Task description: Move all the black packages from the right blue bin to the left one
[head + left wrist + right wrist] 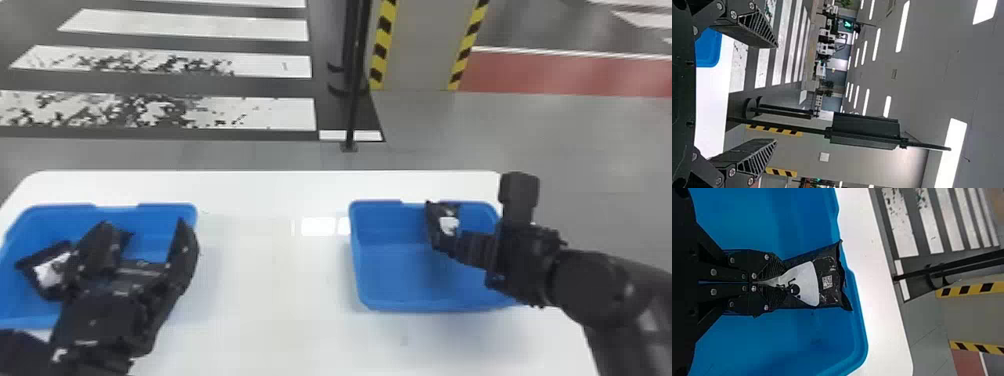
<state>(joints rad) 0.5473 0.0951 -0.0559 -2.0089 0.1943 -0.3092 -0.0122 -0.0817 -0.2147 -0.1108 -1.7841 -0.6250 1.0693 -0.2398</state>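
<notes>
Now, the right fingers point(457, 244) are clenching a black package point(828, 266) over the right blue bin point(390, 280); the left fingers point(144, 226) are standing apart.

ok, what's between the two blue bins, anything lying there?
Just bare white tabletop with bright reflections on it, from the left bin across to the right bin. The head view shows it.

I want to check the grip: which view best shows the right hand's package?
The right wrist view: it shows the black package and its white label close up, clamped in the right hand. The head view shows it smaller, label included.
</notes>
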